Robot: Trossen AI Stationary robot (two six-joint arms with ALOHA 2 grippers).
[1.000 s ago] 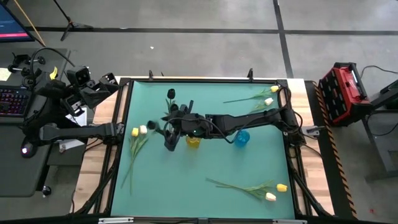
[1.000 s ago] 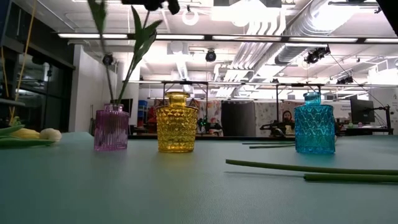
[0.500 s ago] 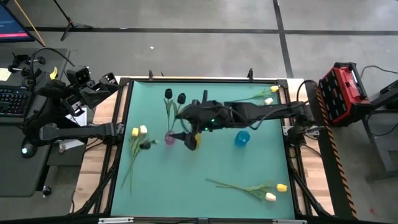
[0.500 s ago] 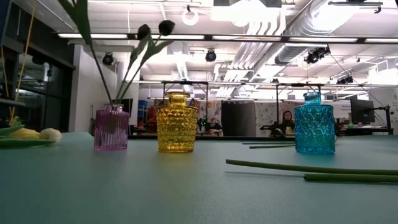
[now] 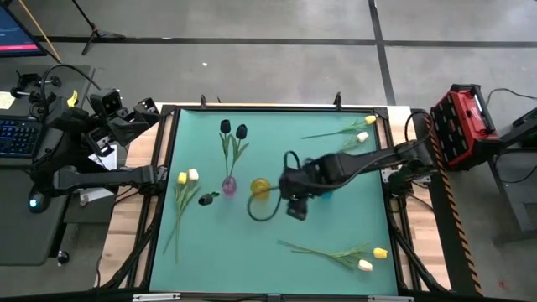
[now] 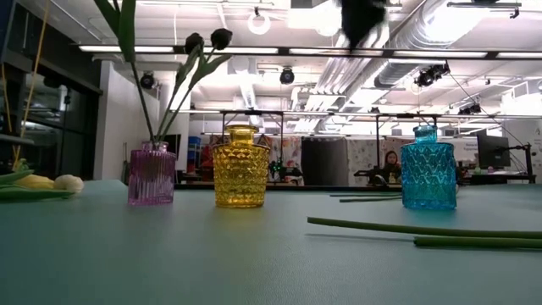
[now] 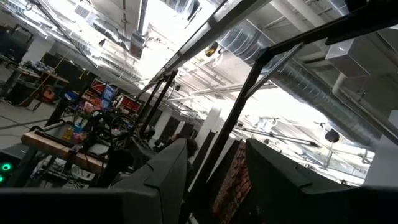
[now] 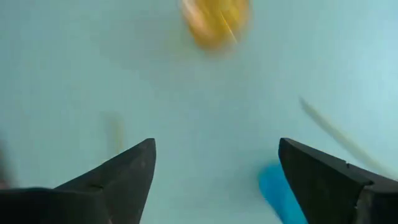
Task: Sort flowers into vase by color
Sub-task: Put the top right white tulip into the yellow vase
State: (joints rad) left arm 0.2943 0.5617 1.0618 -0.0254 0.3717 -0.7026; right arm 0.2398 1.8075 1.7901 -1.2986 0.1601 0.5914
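With two black tulips (image 5: 232, 131) standing in the pink vase (image 5: 228, 185), the right end effector (image 5: 295, 208) is hovering open and empty over the desk (image 5: 336, 168). Remaining flowers (image 5: 340, 252) are lying flat; they look light and floppy, so pinching mid-stem seems safest.

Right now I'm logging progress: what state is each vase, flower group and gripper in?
Pink vase: upright, holds two black tulips.
Yellow vase: upright, empty.
Blue vase: upright, empty.
Other tulips: lying on the mat.
Right gripper: open, empty, above the mat.
Left gripper: parked off the table.
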